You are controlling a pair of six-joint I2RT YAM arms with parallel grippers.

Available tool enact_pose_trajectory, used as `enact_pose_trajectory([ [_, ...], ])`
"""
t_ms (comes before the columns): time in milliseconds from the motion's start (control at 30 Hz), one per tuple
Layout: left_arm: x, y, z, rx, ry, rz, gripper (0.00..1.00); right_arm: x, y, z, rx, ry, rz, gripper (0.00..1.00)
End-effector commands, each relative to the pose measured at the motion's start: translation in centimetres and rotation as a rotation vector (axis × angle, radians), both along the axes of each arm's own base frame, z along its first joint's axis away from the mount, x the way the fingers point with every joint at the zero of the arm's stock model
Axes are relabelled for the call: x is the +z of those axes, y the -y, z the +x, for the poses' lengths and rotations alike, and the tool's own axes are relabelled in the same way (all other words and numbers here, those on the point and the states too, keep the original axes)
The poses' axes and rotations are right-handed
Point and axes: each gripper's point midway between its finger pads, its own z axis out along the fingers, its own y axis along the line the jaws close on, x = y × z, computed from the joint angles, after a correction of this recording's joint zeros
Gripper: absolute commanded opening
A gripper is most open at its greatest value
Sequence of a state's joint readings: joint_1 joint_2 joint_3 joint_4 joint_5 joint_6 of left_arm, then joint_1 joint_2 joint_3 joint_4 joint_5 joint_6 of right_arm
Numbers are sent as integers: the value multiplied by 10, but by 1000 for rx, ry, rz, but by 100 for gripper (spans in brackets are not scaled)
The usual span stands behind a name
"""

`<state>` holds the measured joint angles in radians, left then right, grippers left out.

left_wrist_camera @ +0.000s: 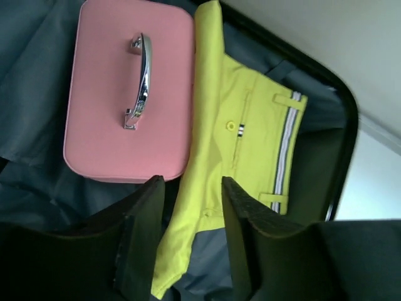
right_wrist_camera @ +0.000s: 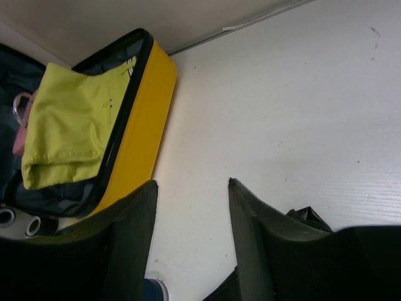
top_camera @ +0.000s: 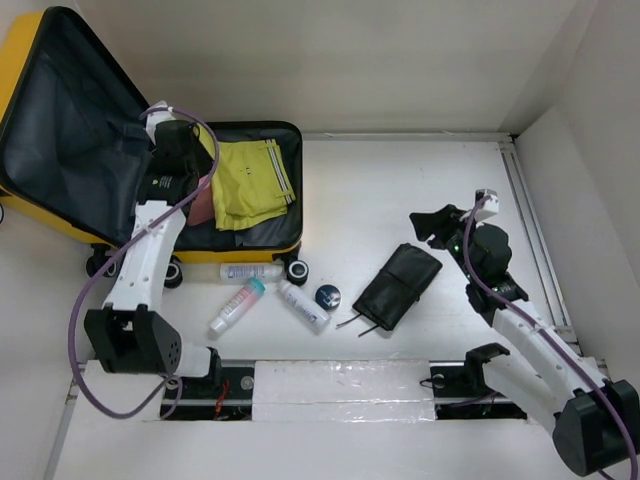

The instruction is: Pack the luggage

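Luggage (top_camera: pixel 262 243) lies open at the table's (top_camera: pixel 400 190) far left edge; left gripper (left_wrist_camera: pixel 191 241) hovers inside, jaws apart over yellow clothes (left_wrist_camera: pixel 244 144) beside pink case (left_wrist_camera: pixel 106 135); right gripper (right_wrist_camera: pixel 191 238) parted, nothing between, over bare table right of luggage.

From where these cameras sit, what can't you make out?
- Top view: the left arm hides most of the pink case.
- Top view: bottle labels are too small to read.
- Right wrist view: the black pouch is nearly hidden behind the right claw.

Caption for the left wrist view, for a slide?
Open left fingers hover above pink case and yellow-green shorts inside the luggage.
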<state>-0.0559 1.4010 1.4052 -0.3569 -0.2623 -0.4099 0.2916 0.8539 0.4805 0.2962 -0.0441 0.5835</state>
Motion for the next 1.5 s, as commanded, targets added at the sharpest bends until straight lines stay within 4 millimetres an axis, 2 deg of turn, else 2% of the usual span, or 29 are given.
enact_pose_trajectory([
  [0,21,9,-12,-33,93,-60,40,35,-21,0,93,88,-13,54],
  [33,32,15,-15,-59,136,-88,41,30,-28,2,118,74,-29,40],
  [100,52,36,-33,-163,230,-162,43,28,-48,-1,191,79,-71,25],
  [133,64,43,-37,-201,291,-182,43,32,-57,0,221,83,-87,9],
  [167,69,50,-43,-241,319,-194,43,16,-67,4,253,42,-143,5],
  [200,65,65,-56,-304,334,-222,43,12,-78,3,292,28,-171,5],
  [233,70,72,-60,-322,366,-220,44,20,-100,-3,353,43,-189,4],
  [267,70,82,-64,-344,384,-222,44,4,-113,-2,390,6,-224,4],
  [300,65,110,-72,-417,381,-219,46,-1,-123,-5,424,-2,-257,4],
  [367,72,125,-75,-401,414,-206,46,0,-153,-17,519,7,-274,4],
  [400,69,138,-74,-415,411,-190,47,-10,-162,-20,549,-10,-306,5],
  [433,75,164,-77,-430,418,-189,47,-12,-169,-25,572,-17,-311,7],
  [467,80,176,-78,-447,432,-184,47,-12,-182,-39,616,-10,-312,9],
  [533,84,196,-82,-484,438,-233,47,-28,-189,-52,645,-29,-340,29],
  [567,77,204,-87,-527,429,-271,47,-32,-198,-64,676,-31,-348,38],
  [600,87,204,-92,-537,491,-309,47,-41,-201,-71,697,-45,-358,53],
  [633,88,203,-99,-548,519,-337,47,-52,-205,-78,718,-67,-372,58],
  [700,78,196,-117,-566,544,-363,48,-62,-214,-88,735,-71,-404,65],
  [733,78,195,-122,-578,561,-371,48,-74,-217,-90,735,-93,-426,65],
  [833,79,194,-143,-641,586,-380,48,-75,-231,-92,745,-83,-449,65],
  [867,81,192,-148,-651,598,-385,48,-83,-234,-90,748,-103,-462,65],
  [967,108,180,-165,-659,698,-374,51,-101,-244,-97,793,-122,-499,65],
  [1000,126,177,-171,-670,739,-373,51,-113,-249,-100,807,-144,-517,65],
  [1100,148,184,-182,-729,798,-422,51,-126,-258,-105,826,-163,-540,65],
  [1167,150,192,-188,-780,813,-464,53,-119,-270,-107,848,-147,-530,66],
  [1267,137,200,-187,-813,783,-471,53,-132,-278,-108,844,-173,-581,66],
  [1300,143,199,-188,-814,806,-475,53,-135,-278,-105,839,-176,-598,66],
  [1333,136,201,-186,-814,791,-472,53,-140,-283,-108,851,-180,-606,66],
  [1467,133,191,-177,-744,803,-443,54,-156,-283,-115,846,-222,-626,65],
])
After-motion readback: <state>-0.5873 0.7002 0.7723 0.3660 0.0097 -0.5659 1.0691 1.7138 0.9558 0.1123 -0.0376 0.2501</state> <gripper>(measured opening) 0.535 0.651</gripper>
